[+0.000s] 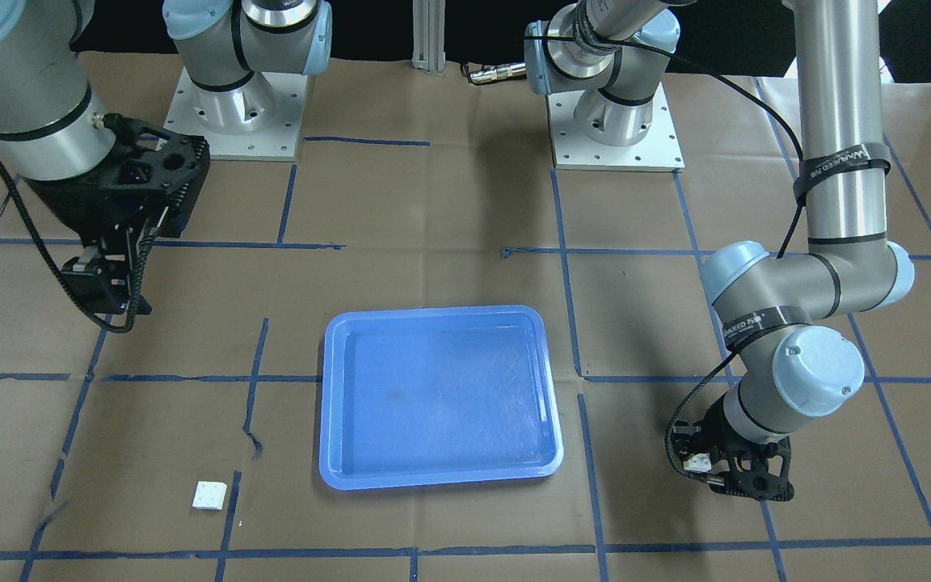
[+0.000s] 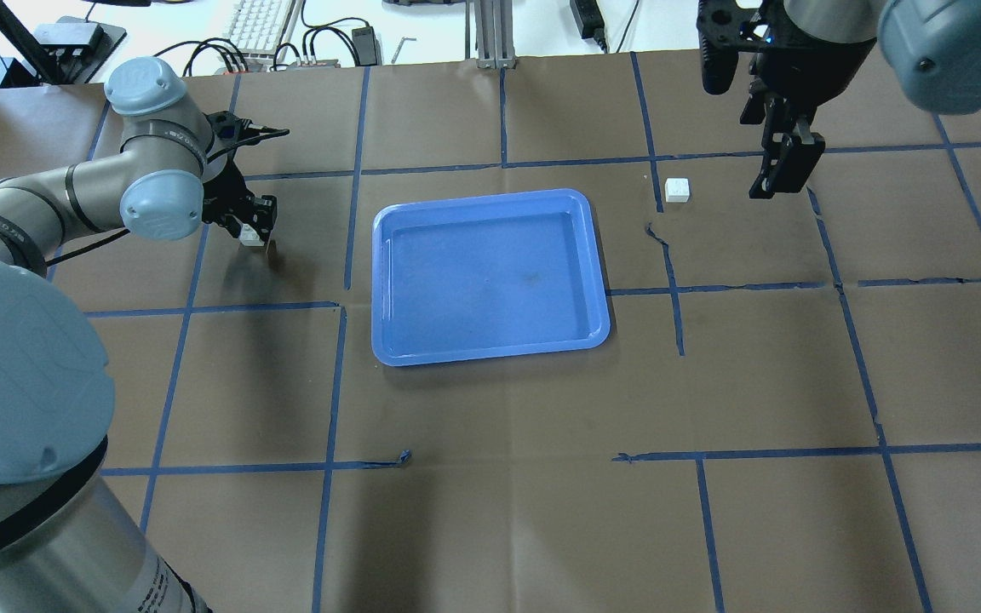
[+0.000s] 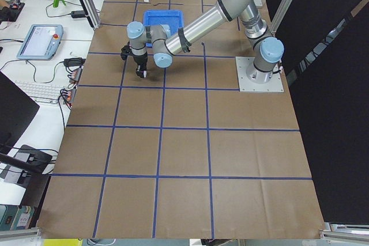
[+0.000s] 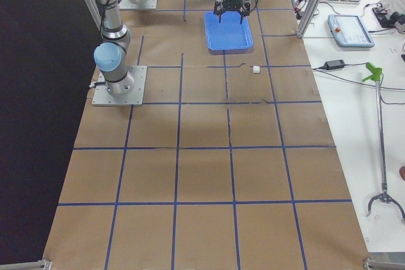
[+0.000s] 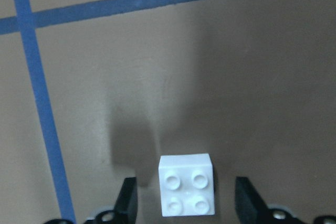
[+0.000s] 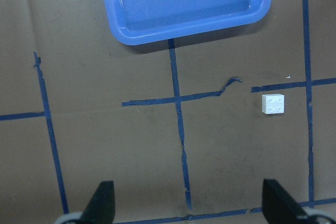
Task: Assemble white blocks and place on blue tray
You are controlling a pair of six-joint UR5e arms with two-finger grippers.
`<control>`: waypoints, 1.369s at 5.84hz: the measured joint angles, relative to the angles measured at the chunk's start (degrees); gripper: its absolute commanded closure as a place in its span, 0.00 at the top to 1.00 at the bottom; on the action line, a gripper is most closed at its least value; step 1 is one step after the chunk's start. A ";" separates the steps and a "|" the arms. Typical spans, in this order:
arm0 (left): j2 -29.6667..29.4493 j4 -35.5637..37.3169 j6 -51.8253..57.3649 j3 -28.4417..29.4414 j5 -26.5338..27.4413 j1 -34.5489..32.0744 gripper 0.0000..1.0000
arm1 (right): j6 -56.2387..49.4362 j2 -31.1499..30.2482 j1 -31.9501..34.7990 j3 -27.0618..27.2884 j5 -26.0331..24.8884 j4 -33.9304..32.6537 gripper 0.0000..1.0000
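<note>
"WANUEED" in white on black straps [image 1: 841, 166] around the left arm [image 1: 837, 89] (trailing characters unclear)

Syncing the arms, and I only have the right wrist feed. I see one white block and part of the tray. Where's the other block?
Observer: The second white block sits studs up on the paper, between the fingers of the left hand, across the tray from yours.
Operator: Gripped?
Observer: No. The left wrist view shows a gap on each side of the block, so that hand is open around it.
Operator: Anything in the half of the tray I can't see?
Observer: No. In the overhead view the blue tray holds nothing.
</note>
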 measured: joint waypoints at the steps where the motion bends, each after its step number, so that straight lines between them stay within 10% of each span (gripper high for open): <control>1: 0.01 0.02 1.24 -0.05 0.01 0.00 0.04 | -2.83 3.53 -1.83 -2.68 0.31 -1.02 1.00; 5: 4.82 -0.78 27.68 -0.61 0.16 -7.38 0.04 | -6.88 22.51 -3.26 -20.84 5.22 -1.16 1.00; 8: 5.95 -0.53 41.28 -1.66 -0.02 -18.50 0.04 | -12.15 28.89 -7.53 -20.89 18.10 -0.86 0.98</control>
